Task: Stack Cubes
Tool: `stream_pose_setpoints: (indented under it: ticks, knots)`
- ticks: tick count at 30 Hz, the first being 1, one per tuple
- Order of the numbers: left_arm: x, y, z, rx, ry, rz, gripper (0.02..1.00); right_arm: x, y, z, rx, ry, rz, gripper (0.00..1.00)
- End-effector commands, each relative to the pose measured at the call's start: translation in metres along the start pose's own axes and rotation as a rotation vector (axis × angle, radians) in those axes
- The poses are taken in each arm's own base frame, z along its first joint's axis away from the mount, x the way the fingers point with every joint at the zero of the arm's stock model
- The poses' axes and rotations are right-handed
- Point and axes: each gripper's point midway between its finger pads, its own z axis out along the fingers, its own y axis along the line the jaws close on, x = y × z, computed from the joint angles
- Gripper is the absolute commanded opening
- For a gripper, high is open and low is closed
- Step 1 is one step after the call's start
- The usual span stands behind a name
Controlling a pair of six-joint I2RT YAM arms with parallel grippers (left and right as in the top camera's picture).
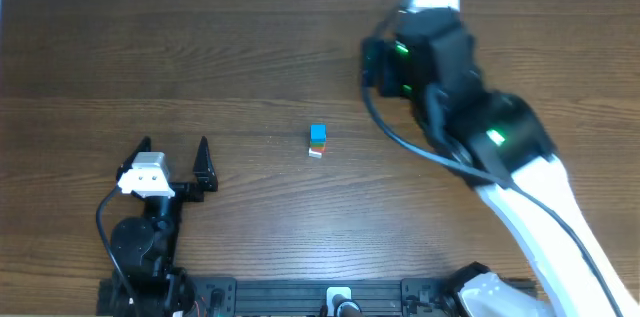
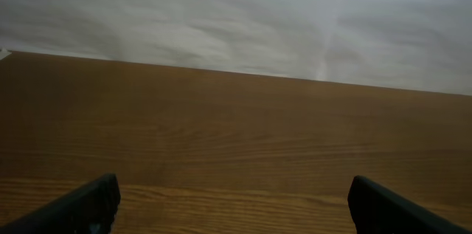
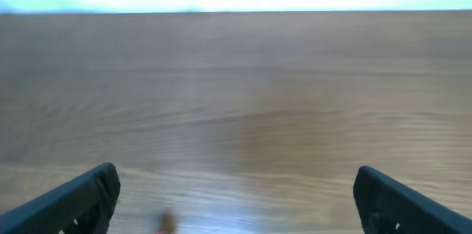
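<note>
cube stack (image 1: 317,143): blue on top, orange and white under | table (image 1: 250,47): brown, streaked wood grain | right arm (image 1: 520,162): black, white, green lights glowing

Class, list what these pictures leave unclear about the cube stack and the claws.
Top view: layers beneath the small blue cube, too small to count.
Right wrist view: reddish smudge, blurred and cut by the edge; unidentifiable.
Top view: fingertips of the right claw, covered by its own black wrist.

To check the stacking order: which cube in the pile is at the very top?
The blue cube: it sits on top, while the orange cube and the white cube show beneath it.
</note>
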Motion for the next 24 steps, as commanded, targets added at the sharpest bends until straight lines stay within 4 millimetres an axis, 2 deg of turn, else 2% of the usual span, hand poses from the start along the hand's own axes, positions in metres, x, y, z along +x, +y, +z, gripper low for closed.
stream_pose_setpoints:
  ticks: [1,2,3,9,15,24]
  knots:
    - [0.002,-0.002,0.0,0.012,0.002,0.015,1.0,0.026,-0.059,-0.012,0.146,-0.032,0.022,0.991]
    - [0.002,-0.002,0.0,0.012,0.002,0.015,1.0,0.038,-0.077,-0.019,0.168,-0.059,0.047,0.993]
    - [0.002,-0.002,0.0,0.012,0.002,0.015,1.0,0.045,-0.085,-0.022,0.17,-0.076,0.049,0.991]
    - [0.002,-0.002,0.0,0.012,0.002,0.015,1.0,0.07,-0.108,-0.046,0.134,-0.221,0.035,0.991]
    - [0.002,-0.002,0.0,0.012,0.002,0.015,1.0,0.092,-0.116,-0.057,0.13,-0.325,0.041,0.991]
    - [0.002,-0.002,0.0,0.012,0.002,0.015,1.0,0.122,-0.124,-0.047,0.134,-0.445,0.058,0.993]
